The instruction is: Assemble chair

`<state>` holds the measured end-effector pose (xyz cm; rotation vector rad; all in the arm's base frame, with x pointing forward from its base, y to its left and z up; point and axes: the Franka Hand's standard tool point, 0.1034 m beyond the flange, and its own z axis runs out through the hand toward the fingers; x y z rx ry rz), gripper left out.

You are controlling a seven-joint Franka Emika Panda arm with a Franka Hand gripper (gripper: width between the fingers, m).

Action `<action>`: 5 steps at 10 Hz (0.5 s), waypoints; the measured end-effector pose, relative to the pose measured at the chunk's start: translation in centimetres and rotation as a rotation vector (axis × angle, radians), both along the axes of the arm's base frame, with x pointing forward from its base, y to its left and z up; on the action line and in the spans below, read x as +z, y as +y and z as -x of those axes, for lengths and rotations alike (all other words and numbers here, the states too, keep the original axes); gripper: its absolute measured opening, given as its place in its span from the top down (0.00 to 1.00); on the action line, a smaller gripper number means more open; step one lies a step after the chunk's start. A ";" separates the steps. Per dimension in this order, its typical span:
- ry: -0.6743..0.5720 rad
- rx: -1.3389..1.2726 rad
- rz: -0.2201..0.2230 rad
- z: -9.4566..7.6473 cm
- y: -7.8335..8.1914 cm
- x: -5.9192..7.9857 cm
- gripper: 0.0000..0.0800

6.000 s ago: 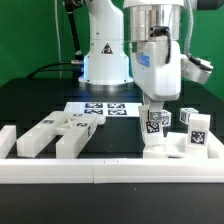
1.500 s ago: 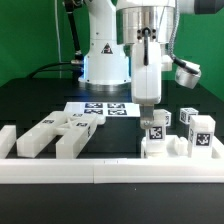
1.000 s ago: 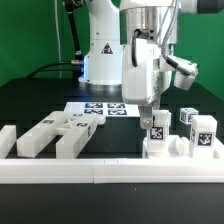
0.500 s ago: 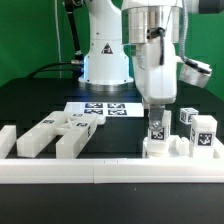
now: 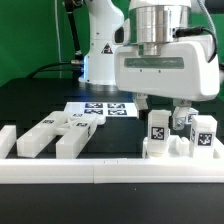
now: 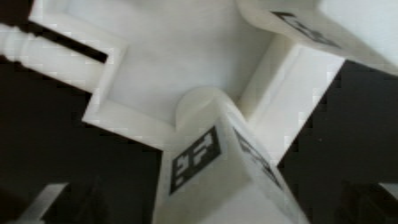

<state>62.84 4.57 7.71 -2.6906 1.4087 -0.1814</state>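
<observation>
At the exterior view's right stands the partly joined chair (image 5: 166,148), a white base block with an upright tagged post (image 5: 158,126) and tagged pieces (image 5: 204,131) beside it. My gripper (image 5: 162,108) hangs just above the post, open, its broad hand turned across the view and one finger on each side of the post top. In the wrist view the tagged post (image 6: 217,160) rises toward the camera from the flat white plate (image 6: 160,70). The gripper (image 6: 214,212) straddles it, with the dark fingertips (image 6: 43,203) apart from the post and nothing held.
Loose white chair bars and blocks (image 5: 45,135) lie at the exterior view's left. The marker board (image 5: 100,108) lies flat behind them. A long white border rail (image 5: 100,170) runs along the front. The robot base (image 5: 105,55) stands at the back.
The gripper has opened and let go of the tagged post. The hand has turned about its vertical axis, so its broad side now faces the exterior view. The post stays upright.
</observation>
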 end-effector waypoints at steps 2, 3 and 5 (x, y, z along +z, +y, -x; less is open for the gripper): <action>-0.006 0.182 0.028 0.0 -0.2 0.0 0.19; -0.010 0.230 0.034 -0.1 -0.2 0.2 0.19; -0.009 0.342 0.059 0.0 0.0 0.1 0.19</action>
